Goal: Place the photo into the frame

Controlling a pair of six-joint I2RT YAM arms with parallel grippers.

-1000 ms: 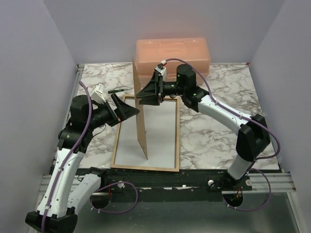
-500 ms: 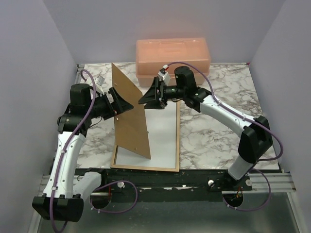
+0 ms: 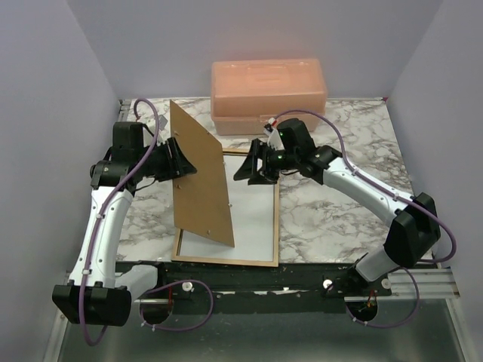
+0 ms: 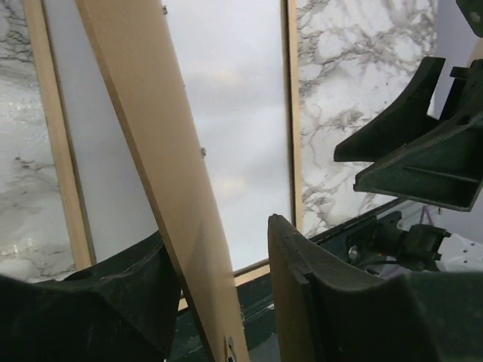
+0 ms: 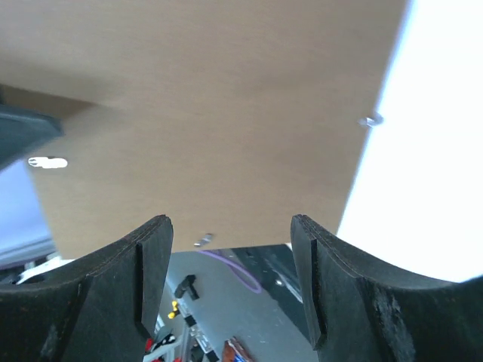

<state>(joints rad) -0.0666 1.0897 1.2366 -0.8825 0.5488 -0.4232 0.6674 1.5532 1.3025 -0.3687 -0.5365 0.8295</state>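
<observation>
The frame (image 3: pixel 276 226) lies flat in the middle of the table, light wood side up. The white sheet inside it looks like the photo's (image 3: pixel 253 215) plain reverse. A brown backing panel (image 3: pixel 200 181) stands tilted on its lower edge over the frame's left side. My left gripper (image 3: pixel 181 158) straddles the panel's upper left edge. In the left wrist view the panel (image 4: pixel 151 151) runs between the fingers of that gripper (image 4: pixel 219 234); the left finger touches it and the right finger stands off. My right gripper (image 3: pixel 249 167) is open and empty to the right of the panel (image 5: pixel 226 113).
An orange plastic box (image 3: pixel 268 87) stands at the back of the marble table (image 3: pixel 339 211). Lilac walls close in both sides. The panel's lower corner reaches near the frame's front rail.
The panel has swung from edge-on to leaning left. My left gripper has come down onto its upper edge and its jaws have narrowed. The right gripper has drawn back to the right.
</observation>
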